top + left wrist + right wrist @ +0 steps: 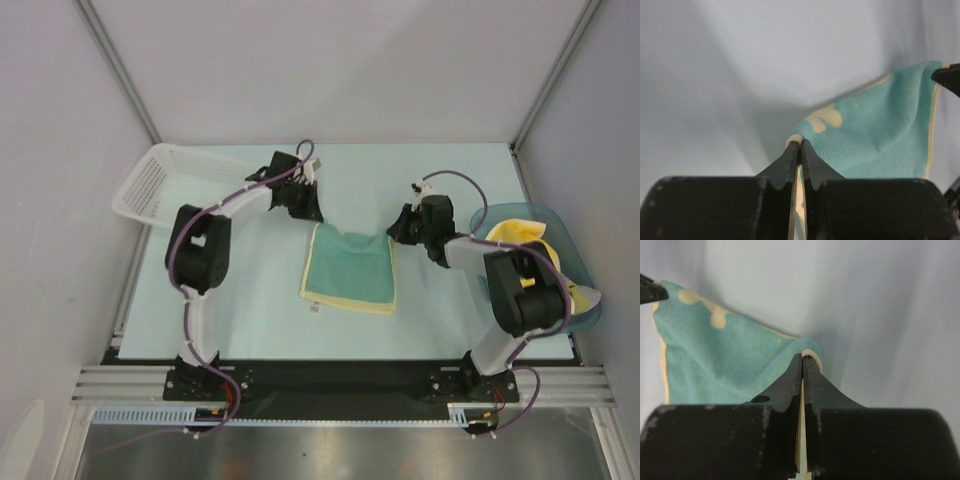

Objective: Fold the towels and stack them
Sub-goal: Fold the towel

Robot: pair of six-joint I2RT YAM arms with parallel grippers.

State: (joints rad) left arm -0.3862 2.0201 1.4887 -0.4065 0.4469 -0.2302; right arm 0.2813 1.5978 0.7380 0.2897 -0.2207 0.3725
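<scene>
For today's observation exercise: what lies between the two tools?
The teal towel, corners pinched by the left tool and right tool; the top view shows it.

Bright diffuse light w/ soft shadows; wrist cams slightly blurry.

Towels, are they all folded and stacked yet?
Not yet. No finished stack shows anywhere. In hand: the left claw and the right claw each pinch a far corner of the teal towel, which lies partly on the table. Still to do: the yellow towels sit crumpled in the blue tub.
</scene>
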